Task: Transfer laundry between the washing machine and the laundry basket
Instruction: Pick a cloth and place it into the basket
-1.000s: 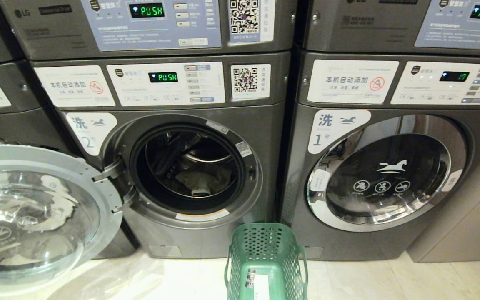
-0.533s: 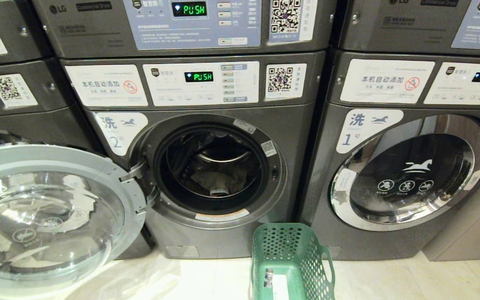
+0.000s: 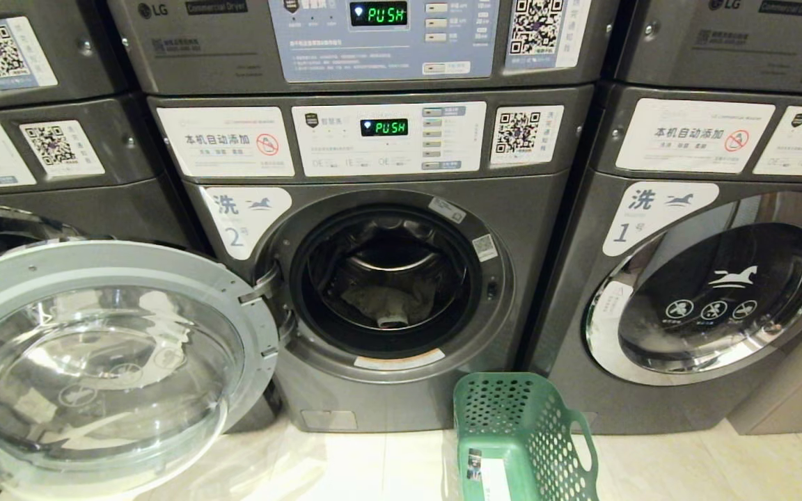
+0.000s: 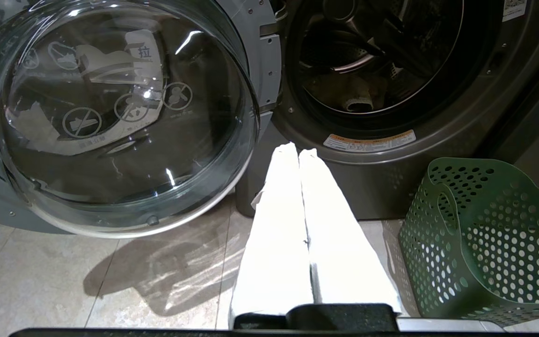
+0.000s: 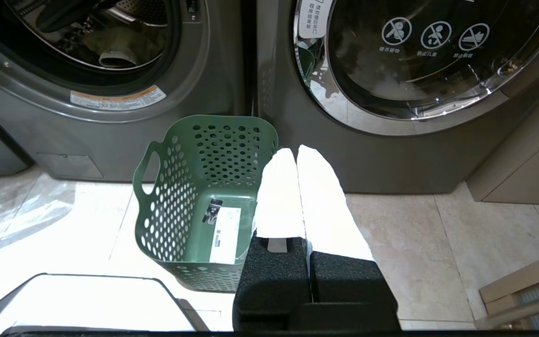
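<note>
The washing machine (image 3: 401,390) marked 2 stands in front of me, dark grey, with its round glass door (image 3: 105,362) swung wide open to the left. Inside the drum lies the laundry (image 3: 388,306), a small grey bundle, also seen as laundry (image 4: 356,96) and laundry (image 5: 120,47) from the wrists. The green laundry basket (image 3: 523,445) stands empty on the floor just right of the machine's opening; only a white sticker shows on its bottom. My left gripper (image 4: 297,152) is shut and empty, low before the machine. My right gripper (image 5: 296,149) is shut and empty beside the laundry basket (image 5: 194,196).
A like machine marked 1 (image 3: 707,292) stands to the right with its door closed. Another machine (image 3: 39,153) is at the left behind the open door. Dryers are stacked above. Pale floor tiles (image 3: 373,466) run before the machines. A beige cabinet side (image 5: 522,159) stands at far right.
The whole head view has shifted: the machines and basket slid to the right in the picture, so the camera moved. The laundry, door and basket kept their places relative to each other.
</note>
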You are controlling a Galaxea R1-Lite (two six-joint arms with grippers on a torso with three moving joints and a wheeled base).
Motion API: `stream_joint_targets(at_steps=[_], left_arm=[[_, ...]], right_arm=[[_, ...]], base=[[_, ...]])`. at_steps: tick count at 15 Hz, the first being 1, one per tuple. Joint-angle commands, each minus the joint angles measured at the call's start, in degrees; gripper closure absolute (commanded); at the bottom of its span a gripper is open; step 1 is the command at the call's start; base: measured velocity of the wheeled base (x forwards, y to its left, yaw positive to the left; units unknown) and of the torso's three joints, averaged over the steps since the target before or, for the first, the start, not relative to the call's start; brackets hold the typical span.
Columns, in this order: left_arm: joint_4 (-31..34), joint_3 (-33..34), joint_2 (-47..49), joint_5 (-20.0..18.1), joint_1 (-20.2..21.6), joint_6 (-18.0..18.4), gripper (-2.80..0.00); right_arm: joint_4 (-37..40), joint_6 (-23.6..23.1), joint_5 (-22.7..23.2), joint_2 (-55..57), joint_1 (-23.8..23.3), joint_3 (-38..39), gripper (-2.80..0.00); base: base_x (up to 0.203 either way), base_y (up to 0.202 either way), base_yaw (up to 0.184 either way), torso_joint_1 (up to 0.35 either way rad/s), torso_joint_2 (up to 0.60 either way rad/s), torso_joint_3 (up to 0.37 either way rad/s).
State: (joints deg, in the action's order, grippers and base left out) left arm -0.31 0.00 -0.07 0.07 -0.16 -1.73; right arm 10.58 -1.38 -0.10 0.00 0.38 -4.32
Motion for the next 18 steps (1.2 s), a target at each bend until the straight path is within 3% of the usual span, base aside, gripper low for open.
stream_joint_targets(at_steps=[1,11,18], left_arm=[[-0.04,0.09,-0.01,0.01,-0.02,-0.03,0.00],[-0.04,0.09,-0.01,0.01,-0.02,-0.11,0.00],[-0.04,0.09,-0.01,0.01,-0.02,-0.11,0.00]], right_arm=[[0.05,-0.03,0.01,0.09,-0.03,0.01,0.00],[0.05,-0.64,0.01,0.09,-0.03,0.01,0.00],[0.05,-0.64,0.01,0.09,-0.08,0.01,0.00]], base=[[0.000,0.000,0.000,0.000,0.00,0.000],[0.000,0.000,0.000,0.000,0.00,0.000],[0.001,-0.009,0.160,0.003,0.00,0.002]])
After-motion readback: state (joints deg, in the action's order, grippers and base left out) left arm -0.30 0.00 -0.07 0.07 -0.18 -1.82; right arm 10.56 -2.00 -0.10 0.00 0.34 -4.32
